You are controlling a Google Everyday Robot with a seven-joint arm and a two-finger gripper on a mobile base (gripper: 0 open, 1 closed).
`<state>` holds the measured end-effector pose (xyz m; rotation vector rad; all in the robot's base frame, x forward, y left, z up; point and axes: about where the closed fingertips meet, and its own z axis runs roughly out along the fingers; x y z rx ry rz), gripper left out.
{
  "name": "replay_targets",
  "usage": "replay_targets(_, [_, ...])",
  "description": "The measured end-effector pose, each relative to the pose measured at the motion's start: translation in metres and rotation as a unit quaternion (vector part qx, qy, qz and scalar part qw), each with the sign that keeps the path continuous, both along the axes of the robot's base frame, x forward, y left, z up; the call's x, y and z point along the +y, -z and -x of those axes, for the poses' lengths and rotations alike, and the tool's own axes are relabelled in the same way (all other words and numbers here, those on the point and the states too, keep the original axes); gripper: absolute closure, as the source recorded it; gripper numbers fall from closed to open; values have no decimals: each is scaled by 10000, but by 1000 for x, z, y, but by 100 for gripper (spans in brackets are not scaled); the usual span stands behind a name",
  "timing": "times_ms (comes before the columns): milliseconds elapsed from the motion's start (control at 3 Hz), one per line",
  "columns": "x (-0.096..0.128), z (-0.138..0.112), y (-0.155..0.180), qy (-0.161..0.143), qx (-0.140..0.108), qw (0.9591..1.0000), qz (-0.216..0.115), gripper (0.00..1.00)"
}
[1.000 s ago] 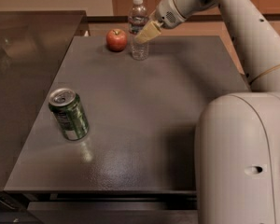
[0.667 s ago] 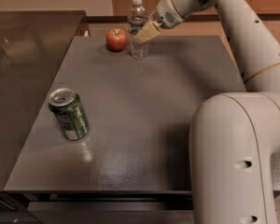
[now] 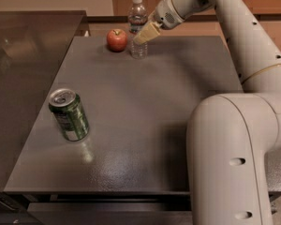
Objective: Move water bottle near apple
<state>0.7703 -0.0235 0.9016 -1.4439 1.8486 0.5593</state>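
The water bottle (image 3: 137, 14) stands upright at the far edge of the dark table (image 3: 168, 102), clear with a white cap. The red apple (image 3: 117, 40) sits just left of it, a small gap between them. My gripper (image 3: 139, 37) reaches in from the upper right and sits against the bottle's lower half, with its tan tip crossing the front of the bottle. The part of the gripper behind the bottle is hidden.
A green can (image 3: 69, 115) stands upright at the table's left side, well in front of the apple. A second dark surface (image 3: 23, 55) adjoins on the left. My white arm and base (image 3: 239, 144) fill the right side of the view.
The bottle, apple and gripper have stayed in place. Only the near part of my arm has shifted slightly.
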Motion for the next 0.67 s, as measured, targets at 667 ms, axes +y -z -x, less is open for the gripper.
replay_targets(667, [3, -1, 3, -18, 20, 10000, -2, 0])
